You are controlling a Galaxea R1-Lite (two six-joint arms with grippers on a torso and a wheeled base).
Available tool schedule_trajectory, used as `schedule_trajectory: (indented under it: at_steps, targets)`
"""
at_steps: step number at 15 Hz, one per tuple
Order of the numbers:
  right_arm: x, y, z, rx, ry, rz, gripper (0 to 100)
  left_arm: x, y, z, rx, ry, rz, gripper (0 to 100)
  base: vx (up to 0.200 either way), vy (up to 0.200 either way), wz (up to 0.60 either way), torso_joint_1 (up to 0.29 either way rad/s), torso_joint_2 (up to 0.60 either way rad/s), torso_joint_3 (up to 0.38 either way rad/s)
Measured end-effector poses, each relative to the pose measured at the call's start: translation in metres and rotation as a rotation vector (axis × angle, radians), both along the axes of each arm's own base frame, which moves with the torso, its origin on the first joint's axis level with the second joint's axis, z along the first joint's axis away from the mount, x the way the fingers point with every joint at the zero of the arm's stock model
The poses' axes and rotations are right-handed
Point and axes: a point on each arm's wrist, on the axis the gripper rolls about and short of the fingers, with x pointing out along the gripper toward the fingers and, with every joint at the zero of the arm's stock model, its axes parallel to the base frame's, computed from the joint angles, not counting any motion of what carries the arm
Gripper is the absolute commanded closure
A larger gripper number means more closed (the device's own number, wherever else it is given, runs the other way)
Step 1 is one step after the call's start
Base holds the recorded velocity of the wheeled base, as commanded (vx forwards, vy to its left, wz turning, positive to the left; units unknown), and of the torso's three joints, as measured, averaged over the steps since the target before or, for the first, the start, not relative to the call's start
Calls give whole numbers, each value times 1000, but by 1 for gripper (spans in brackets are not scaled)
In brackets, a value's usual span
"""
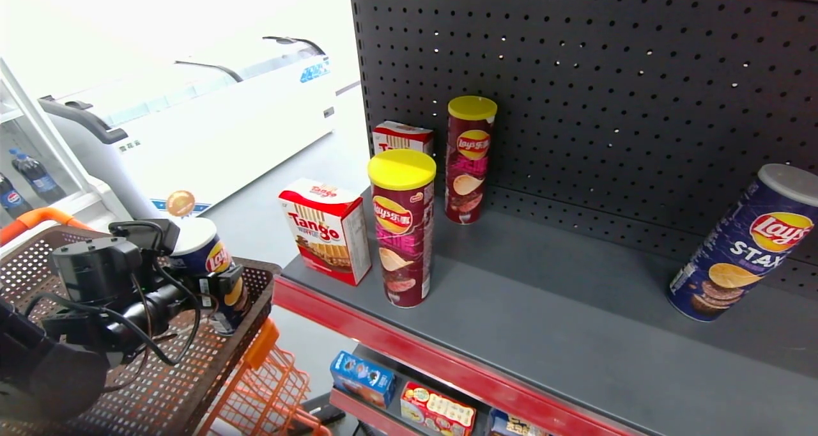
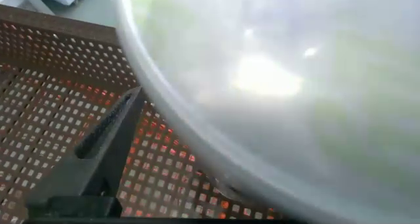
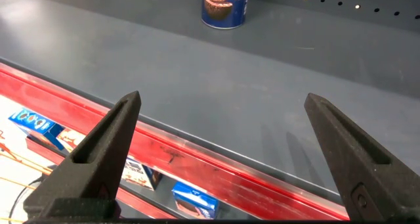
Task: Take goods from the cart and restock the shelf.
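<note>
The left gripper [image 1: 203,271] is closing on a blue chip can [image 1: 216,263], one finger on each side of its body below the white lid. A side grip on the round wall lets the can travel standing, which suits a shelf where goods stand on their bases. The can sits between the fingers, above the brown cart basket [image 1: 192,372] directly beneath the gripper. In the left wrist view the pale lid [image 2: 275,79] looms right against the camera, with one finger [image 2: 98,152] beside it.

The can's long axis runs close to vertical, lid up and base toward the basket floor. Its top tips slightly away from the shelf [image 1: 543,321], which lies off to the gripper's right.

Two red cans [image 1: 401,228] stand upright there next to wafer boxes [image 1: 326,231]. Farther along, another blue can [image 1: 744,244] stands upright.

The right gripper [image 3: 223,98] holds nothing, its fingers spread wide above the shelf's red front edge [image 3: 197,158], probably left free to help with placing.
</note>
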Motion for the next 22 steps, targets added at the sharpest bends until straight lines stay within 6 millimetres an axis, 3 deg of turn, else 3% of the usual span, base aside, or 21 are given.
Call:
schedule_trajectory:
  at_steps: [1, 12, 17, 22]
  targets:
    - [0, 0, 0, 0, 0, 0, 0, 2, 0, -1, 0, 1, -1, 100, 0, 0, 0, 0, 0, 0]
    - [0, 0, 0, 0, 1, 0, 0, 9, 0, 1, 13, -23, -7, 100, 0, 0, 0, 0, 0, 0]
    - [0, 0, 0, 0, 0, 0, 0, -6, -10, 29, 10, -94, -53, 100, 0, 0, 0, 0, 0, 0]
    - [0, 0, 0, 0, 0, 1, 0, -39, -18, 67, 6, -137, -109, 100, 0, 0, 0, 0, 0, 0]
